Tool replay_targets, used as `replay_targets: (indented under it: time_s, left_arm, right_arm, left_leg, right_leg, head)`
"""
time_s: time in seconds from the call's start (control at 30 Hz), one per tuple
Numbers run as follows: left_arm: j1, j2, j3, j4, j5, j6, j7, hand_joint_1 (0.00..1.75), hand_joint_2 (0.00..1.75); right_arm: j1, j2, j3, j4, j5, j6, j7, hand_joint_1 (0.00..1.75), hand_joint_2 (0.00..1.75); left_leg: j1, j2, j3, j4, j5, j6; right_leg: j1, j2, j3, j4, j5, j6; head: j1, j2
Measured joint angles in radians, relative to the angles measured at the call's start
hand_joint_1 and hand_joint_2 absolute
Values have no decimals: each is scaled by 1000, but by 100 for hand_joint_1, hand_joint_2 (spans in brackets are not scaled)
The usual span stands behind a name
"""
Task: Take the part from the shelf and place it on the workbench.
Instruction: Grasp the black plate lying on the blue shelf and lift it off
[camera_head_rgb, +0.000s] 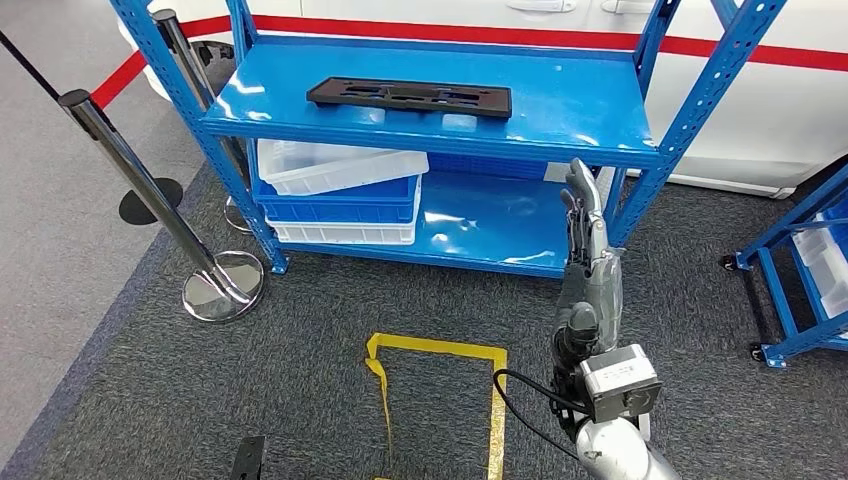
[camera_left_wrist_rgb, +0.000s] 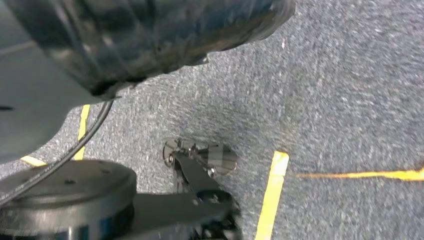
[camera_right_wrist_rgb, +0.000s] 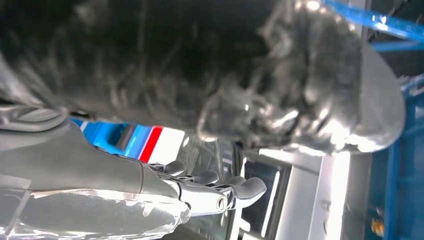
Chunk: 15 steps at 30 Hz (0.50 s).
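The part (camera_head_rgb: 410, 96) is a flat black rectangular panel with cut-outs, lying on the top board of the blue shelf (camera_head_rgb: 570, 115). My right hand (camera_head_rgb: 590, 250) is raised in front of the shelf's right front post, below the top board and to the right of the part. Its fingers are straight and hold nothing. In the right wrist view the same hand (camera_right_wrist_rgb: 210, 192) has its fingers stretched out and bare. My left hand (camera_left_wrist_rgb: 150, 35) hangs low over the carpet as a blurred dark mass, and how its fingers lie is unclear.
White and blue bins (camera_head_rgb: 340, 185) are stacked on the lower board at the left. A chrome stanchion (camera_head_rgb: 222, 285) stands left of the shelf. A yellow tape outline (camera_head_rgb: 440, 350) marks the carpet in front. A second blue rack (camera_head_rgb: 800, 270) stands at the right.
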Motion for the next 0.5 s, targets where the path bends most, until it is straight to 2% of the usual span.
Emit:
replay_targets:
  time_s: [0.03,0.1,0.13,0.17,0.27,0.33,0.37,0.43,0.47,0.5]
  left_arm:
    - [1,0,0,0,0,0,0,0,0]
    - [1,1,0,0,0,-2,0,0,0]
    - [0,1,0,0,0,-3,-1,0,0]
    - [-1,1,-1,0,1,-4,-2,0,0]
    - [1,1,-2,0,1,-7,-2,0,0]
    - [2,1,-3,0,2,-8,-2,0,0]
    - [1,1,-3,0,2,-8,-2,0,0]
    - [1,2,-3,0,1,-9,-2,0,0]
    - [1,2,-3,0,1,-10,-2,0,0]
    - [3,2,-3,0,1,-11,-2,0,0]
  right_arm:
    - [1,0,0,0,-4,0,0,0,0]
    - [2,0,0,0,-10,1,0,0,0]
    - [2,0,0,0,-12,2,-1,0,0]
    - [3,0,0,0,-13,2,-1,0,0]
    - [3,0,0,0,-15,3,-1,0,0]
    - [4,-1,0,0,-15,3,-1,0,0]
    - [4,-2,0,0,-15,3,-1,0,0]
    - [7,-2,0,1,-15,5,-1,0,0]
    - [9,-3,0,1,-15,8,-1,0,0]
    - [11,-3,0,2,-16,12,-1,0,0]
  left_leg:
    - [0,1,15,-32,27,1]
    - [-1,3,81,-168,92,9]
    - [-4,4,111,-229,112,13]
    - [-6,5,129,-264,118,17]
    - [-9,4,138,-286,118,29]
    - [-5,5,147,-298,123,39]
    - [-3,5,151,-303,124,44]
    - [-4,6,153,-303,122,51]
    - [-5,6,154,-303,120,53]
    - [-6,5,156,-302,118,53]
  right_leg:
    - [0,-2,1,0,0,0]
    - [2,-3,3,0,-2,3]
    - [4,-4,3,1,-2,6]
    - [5,-4,2,0,-3,10]
    - [5,-4,3,-4,-3,27]
    - [5,-5,-8,22,-22,36]
    - [5,-5,-29,66,-46,38]
    - [4,-6,-94,197,-103,41]
    - [4,-6,-124,249,-116,41]
    - [3,-6,-138,270,-110,41]
  head:
    - [0,0]
    - [0,0]
    - [1,0]
    - [1,0]
    - [2,0]
    - [4,0]
    - [6,0]
    - [9,0]
    - [8,0]
    - [9,0]
